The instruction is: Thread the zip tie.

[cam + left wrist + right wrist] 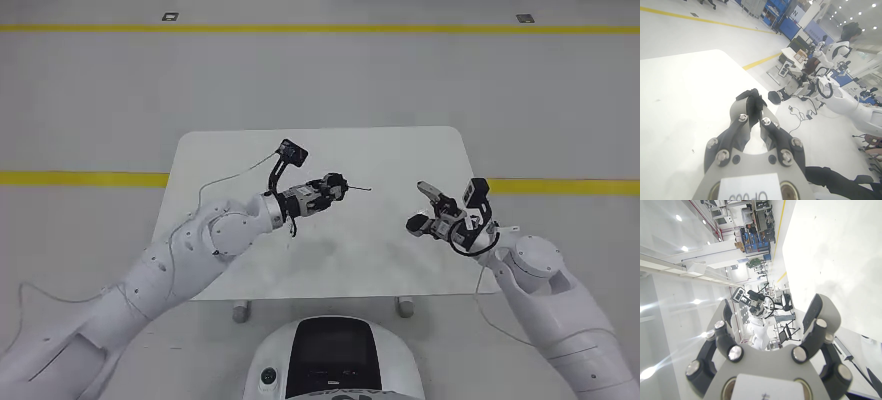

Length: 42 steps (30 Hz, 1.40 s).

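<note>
Zip tie (358, 187) held in the left tool (335, 186), above the middle of the desk (400, 150) and clear of its surface. The left tool is pinched narrow on the tie's dark bunched end, which shows from the left wrist as a black lump between the closed pads. From above, a thin free length of strap juts past the fingertips and points across the desk toward the right tool (422, 207). This orientation appears deliberate: a free end presented sideways in open air gives the other arm something to reach. Whether the clamped part is the head or a folded stretch of strap cannot be told. The right tool hangs near the right edge of the desk, well apart from the strap tip, its fingers (812, 311) spread wide with nothing between them. Its opening faces the left arm, so the gap lines up roughly with the strap. Judged from this layout, threading has not begun: no closed loop can be made out, and the step in hand is bringing the empty tool to the free end. The strap looks thin and springy, so a grasp close to the tip will probably be needed to steer it; a miss could flick it aside.
</note>
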{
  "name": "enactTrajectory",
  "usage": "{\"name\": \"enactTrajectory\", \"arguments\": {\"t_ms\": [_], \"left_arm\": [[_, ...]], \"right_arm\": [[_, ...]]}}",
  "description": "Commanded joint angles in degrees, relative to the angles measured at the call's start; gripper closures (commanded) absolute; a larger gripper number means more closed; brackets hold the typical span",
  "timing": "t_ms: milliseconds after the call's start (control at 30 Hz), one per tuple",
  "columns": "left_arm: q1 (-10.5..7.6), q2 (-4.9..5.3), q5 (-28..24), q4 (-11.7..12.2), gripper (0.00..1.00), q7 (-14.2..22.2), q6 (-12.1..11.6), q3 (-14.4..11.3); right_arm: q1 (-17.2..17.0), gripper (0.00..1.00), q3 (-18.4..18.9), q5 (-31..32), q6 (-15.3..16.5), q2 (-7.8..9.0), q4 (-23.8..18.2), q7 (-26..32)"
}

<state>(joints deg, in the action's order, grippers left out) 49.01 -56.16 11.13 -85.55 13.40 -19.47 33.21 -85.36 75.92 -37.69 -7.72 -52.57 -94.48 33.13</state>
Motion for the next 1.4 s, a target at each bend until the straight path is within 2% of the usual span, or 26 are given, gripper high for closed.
{"name": "enactTrajectory", "arguments": {"t_ms": [0, 100, 200, 233, 367, 433, 567, 633, 667, 733, 967, 1000, 1033, 1100, 1167, 1233, 1367], "left_arm": [[0.56, -0.08, -3.4, 0.0, 1.00, 0.7, 0.0, 0.7], [1.10, -0.01, -9.1, -0.1, 1.00, 2.7, 0.0, 2.1], [1.95, 0.30, -17.2, -0.1, 1.00, 7.3, 0.0, 4.3], [2.33, 0.42, -20.3, -0.1, 1.00, 10.1, 0.0, 5.3], [4.10, 0.46, -27.8, 0.4, 1.00, 17.2, 0.0, 8.9], [4.99, 0.19, -30.7, 0.5, 1.00, 20.6, 0.0, 10.3], [6.76, -1.05, -34.1, 1.3, 1.00, 26.2, 0.0, 13.2], [7.17, -1.74, -33.1, 2.6, 1.00, 27.2, 0.0, 14.0], [7.39, -2.31, -31.9, 3.3, 1.00, 26.3, 0.0, 14.3], [7.76, -2.97, -32.6, 3.6, 1.00, 25.6, 0.0, 14.8], [7.76, -2.97, -32.6, 3.6, 1.00, 25.6, 0.0, 14.8], [8.25, -3.13, -35.2, 2.4, 1.00, 25.9, 0.0, 14.8], [8.35, -3.20, -37.6, 2.4, 1.00, 27.5, 0.0, 15.1], [7.85, -3.37, -39.3, 3.6, 1.00, 29.6, 0.0, 15.1], [7.17, -3.90, -42.7, 4.7, 1.00, 32.3, 0.0, 14.7], [6.55, -4.50, -44.9, 5.9, 1.00, 34.3, 0.0, 14.1], [4.73, -6.15, -46.2, 9.5, 1.00, 35.4, 0.0, 12.5]], "right_arm": [[0.0, 0.00, 0.0, 0.0, 0.0, 0.00, 0.0, 0.0], [0.0, 0.00, 0.0, 0.0, 0.0, 0.00, 0.0, 0.0], [0.0, 0.00, 0.0, 0.0, 0.0, 0.00, 0.0, 0.0], [0.0, 0.00, 0.0, 0.0, 0.0, 0.00, 0.0, 0.0], [0.0, 0.00, 0.0, 0.0, 0.0, 0.00, 0.0, 0.0], [0.0, 0.00, 0.0, 0.0, 0.0, 0.00, 0.0, 0.0], [0.0, 0.00, 0.0, 0.0, 0.0, 0.00, 0.0, 0.0], [0.0, 0.00, 0.0, 0.0, 0.0, 0.00, 0.0, 0.0], [0.0, 0.00, 0.0, 0.0, 0.0, 0.00, 0.0, 0.0], [0.0, 0.00, 0.0, 0.0, 0.0, 0.00, 0.0, 0.0], [0.0, 0.00, 0.0, 0.0, 0.0, 0.00, 0.0, 0.0], [0.0, 0.00, 0.0, 0.0, 0.0, 0.00, 0.0, 0.0], [0.0, 0.00, 0.0, 0.0, 0.0, 0.00, 0.0, 0.0], [0.0, 0.00, 0.0, 0.0, 0.1, -0.02, 0.0, 0.0], [0.1, 0.00, 0.0, -1.1, 3.0, -0.14, 1.3, 3.7], [0.6, 0.00, 0.5, -2.5, 5.6, -0.14, 4.2, 8.6], [3.2, 0.00, 0.9, -6.8, 10.2, -0.41, 11.4, 19.5]]}}
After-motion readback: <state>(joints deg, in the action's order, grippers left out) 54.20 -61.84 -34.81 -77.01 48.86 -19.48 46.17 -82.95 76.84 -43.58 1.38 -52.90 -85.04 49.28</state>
